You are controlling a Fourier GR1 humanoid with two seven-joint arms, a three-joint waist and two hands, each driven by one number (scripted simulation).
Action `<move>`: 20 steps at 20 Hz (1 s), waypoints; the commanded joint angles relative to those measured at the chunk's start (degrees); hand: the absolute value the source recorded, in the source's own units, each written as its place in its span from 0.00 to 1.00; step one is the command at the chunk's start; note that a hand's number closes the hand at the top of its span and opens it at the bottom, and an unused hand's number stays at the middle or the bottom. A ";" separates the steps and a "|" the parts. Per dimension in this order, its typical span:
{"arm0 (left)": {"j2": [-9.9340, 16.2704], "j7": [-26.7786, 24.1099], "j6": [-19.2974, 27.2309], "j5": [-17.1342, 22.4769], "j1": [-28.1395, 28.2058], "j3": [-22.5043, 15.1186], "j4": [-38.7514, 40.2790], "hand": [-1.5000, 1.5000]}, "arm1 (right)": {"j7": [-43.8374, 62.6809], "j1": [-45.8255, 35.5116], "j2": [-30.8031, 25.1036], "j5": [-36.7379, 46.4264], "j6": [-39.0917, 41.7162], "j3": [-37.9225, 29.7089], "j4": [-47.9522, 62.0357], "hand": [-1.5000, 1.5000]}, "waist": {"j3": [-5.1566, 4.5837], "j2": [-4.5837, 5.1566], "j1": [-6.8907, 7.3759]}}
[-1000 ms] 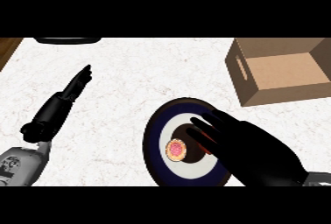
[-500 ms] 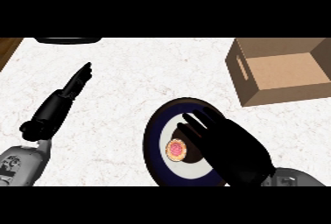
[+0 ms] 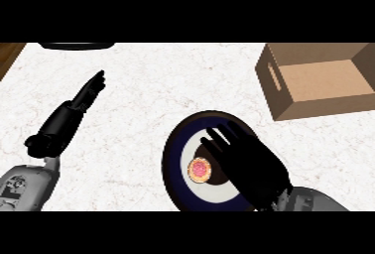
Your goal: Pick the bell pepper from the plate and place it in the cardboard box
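A small pink and orange bell pepper (image 3: 199, 168) lies on the white middle of a dark blue plate (image 3: 174, 158) at the counter's lower centre. My right hand (image 3: 245, 161) is spread over the plate's right half, fingers straight and pointing up the view, just right of the pepper and not curled round it. The open cardboard box (image 3: 322, 79) stands at the upper right, empty as far as shows. My left hand (image 3: 73, 111) rests at the left with fingers straight, holding nothing.
A dark object (image 3: 77, 45) shows at the counter's far edge, upper left. A brown strip (image 3: 9, 52) marks the counter's left edge. White marbled counter (image 3: 168, 84) lies between the plate and the box.
My right hand has slid left over the plate, closer to the pepper. The left hand, pepper and box have not moved.
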 commanded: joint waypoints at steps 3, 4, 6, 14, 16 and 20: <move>-1.33 -1.94 -2.20 -2.06 2.30 1.98 -0.31 0.50 | -4.39 -0.37 3.21 6.87 -1.45 -0.91 6.54 0.00 | 0.00 -0.01 0.08; -2.83 1.82 -1.12 -2.84 -2.74 2.08 0.93 0.50 | -5.36 1.11 1.83 6.49 -0.22 -1.85 4.22 0.00 | 0.00 -0.01 -0.18; -2.04 0.85 -2.83 -2.67 2.86 2.84 -3.98 0.50 | -5.35 2.53 3.66 7.02 1.59 -2.69 3.29 0.00 | 0.00 -0.06 0.02; -3.54 -2.28 -4.34 -4.34 2.18 4.92 -0.36 0.50 | -11.12 1.65 7.47 13.20 -5.15 -2.72 16.03 0.00 | 0.00 0.03 0.15; -3.96 -0.37 -5.17 -4.71 2.64 5.31 -2.53 0.50 | -13.22 4.83 4.64 14.91 -5.33 -3.77 12.58 0.00 | 0.00 -0.03 -0.03; -6.77 0.45 -4.04 -7.01 3.22 3.94 -3.02 0.50 | -15.11 6.14 6.00 19.00 -10.37 -3.65 17.69 0.00 | 0.01 -0.02 -0.04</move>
